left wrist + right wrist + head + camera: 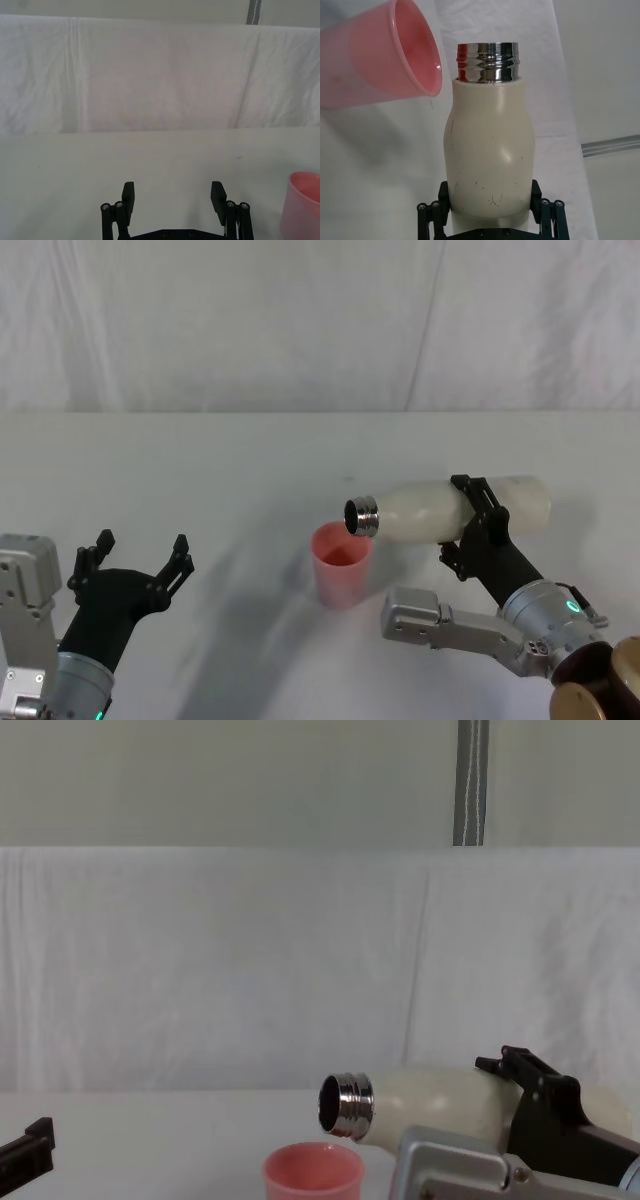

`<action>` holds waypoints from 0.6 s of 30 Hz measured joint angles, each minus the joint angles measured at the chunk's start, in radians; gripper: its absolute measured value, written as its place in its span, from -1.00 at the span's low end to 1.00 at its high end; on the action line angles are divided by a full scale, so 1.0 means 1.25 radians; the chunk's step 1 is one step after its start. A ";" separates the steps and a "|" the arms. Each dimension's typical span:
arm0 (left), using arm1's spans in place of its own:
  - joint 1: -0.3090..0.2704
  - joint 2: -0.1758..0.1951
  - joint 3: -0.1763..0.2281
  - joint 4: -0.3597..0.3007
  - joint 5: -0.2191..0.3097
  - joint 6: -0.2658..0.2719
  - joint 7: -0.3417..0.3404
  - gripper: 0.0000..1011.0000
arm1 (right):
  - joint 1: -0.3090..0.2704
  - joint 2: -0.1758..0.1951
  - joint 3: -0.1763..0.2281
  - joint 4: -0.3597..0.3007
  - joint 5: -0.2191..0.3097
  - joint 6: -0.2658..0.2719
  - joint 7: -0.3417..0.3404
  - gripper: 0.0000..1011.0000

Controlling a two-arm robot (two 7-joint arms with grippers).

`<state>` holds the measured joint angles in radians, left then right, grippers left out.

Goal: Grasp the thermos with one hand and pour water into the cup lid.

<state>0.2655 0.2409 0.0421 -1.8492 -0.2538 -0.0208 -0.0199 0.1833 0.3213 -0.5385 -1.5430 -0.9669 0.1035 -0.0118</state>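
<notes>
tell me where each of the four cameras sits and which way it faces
Head view: high on the robot, looking down at the table; left gripper open, right gripper holding the tipped thermos over the cup lid.
Chest view: low, facing forward across the table to the white backdrop; right gripper at lower right.
Left wrist view: behind the open left gripper, facing the backdrop.
Right wrist view: behind the right gripper, along the thermos.
All four views share the cup lid.

Your head view looks steeply down on the cup lid (341, 562); the chest view faces it level across the table (150, 1120). Your right wrist camera sits close behind the thermos (490, 150), the lid just beyond. Your left wrist view catches its edge.
</notes>
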 joint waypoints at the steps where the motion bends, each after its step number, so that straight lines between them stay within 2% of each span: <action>1: 0.000 0.000 0.000 0.000 0.000 0.000 0.000 0.98 | 0.000 0.001 0.000 0.000 -0.002 0.000 0.000 0.88; 18: 0.000 0.000 0.000 0.000 0.000 0.000 0.000 0.98 | 0.013 0.013 -0.012 0.000 -0.042 0.016 -0.006 0.88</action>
<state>0.2654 0.2410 0.0421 -1.8492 -0.2538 -0.0208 -0.0199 0.2001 0.3375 -0.5530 -1.5434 -1.0200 0.1239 -0.0193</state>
